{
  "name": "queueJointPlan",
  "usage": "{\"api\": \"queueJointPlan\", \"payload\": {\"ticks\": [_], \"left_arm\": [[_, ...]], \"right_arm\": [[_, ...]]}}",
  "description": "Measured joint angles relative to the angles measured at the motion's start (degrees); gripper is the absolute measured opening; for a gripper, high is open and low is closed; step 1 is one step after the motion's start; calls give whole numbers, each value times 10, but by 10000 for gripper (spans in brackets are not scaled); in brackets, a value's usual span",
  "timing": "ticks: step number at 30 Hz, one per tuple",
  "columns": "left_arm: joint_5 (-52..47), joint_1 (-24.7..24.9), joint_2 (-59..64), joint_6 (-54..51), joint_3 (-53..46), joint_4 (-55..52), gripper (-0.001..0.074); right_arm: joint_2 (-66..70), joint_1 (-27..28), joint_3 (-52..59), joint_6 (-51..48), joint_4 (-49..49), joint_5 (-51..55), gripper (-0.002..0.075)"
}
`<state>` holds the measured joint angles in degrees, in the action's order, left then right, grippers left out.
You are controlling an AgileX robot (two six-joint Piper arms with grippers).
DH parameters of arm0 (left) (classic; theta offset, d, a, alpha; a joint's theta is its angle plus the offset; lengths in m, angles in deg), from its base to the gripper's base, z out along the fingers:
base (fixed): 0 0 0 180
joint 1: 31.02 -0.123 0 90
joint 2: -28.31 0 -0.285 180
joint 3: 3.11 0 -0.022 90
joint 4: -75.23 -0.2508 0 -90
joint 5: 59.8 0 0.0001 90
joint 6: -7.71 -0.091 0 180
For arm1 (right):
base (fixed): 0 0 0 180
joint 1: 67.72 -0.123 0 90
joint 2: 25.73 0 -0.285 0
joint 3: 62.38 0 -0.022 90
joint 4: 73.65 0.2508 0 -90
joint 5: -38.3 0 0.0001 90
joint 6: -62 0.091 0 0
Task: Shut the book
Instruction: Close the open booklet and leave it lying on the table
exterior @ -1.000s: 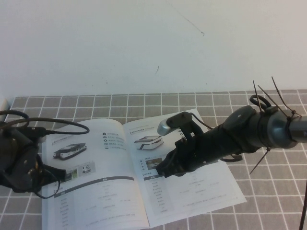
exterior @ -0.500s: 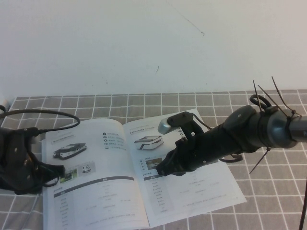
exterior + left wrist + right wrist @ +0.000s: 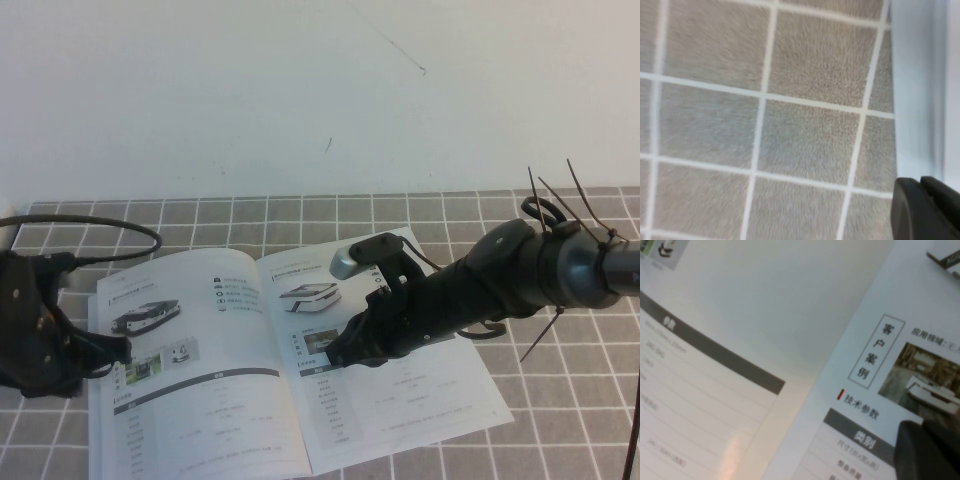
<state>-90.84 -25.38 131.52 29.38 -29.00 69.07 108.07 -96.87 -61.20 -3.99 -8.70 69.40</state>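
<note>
Tiled cloth (image 3: 560, 400) holds open book (image 3: 220, 400), right tool (image 3: 340, 352) over it, left tool (image 3: 118, 350) beside.

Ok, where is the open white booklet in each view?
High view: open white booklet low centre, left gripper at its left edge, right gripper on its right page.
Left wrist view: maybe the pale strip; unsure.
Right wrist view: the booklet fills the frame.
Shared landmark: small page photo, high and right wrist only.

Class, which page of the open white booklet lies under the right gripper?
The right-hand page: the black right gripper is over it near the spine. The left-hand page has only the left gripper at its outer edge.
</note>
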Motion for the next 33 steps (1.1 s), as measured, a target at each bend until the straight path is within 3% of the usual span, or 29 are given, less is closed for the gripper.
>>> {"api": "queueJointPlan", "payload": {"ticks": [33], "left_arm": [[24, 0, 36, 30, -4, -3, -4]], "right_arm": [[0, 1, 1, 29, 0, 0, -3]]}}
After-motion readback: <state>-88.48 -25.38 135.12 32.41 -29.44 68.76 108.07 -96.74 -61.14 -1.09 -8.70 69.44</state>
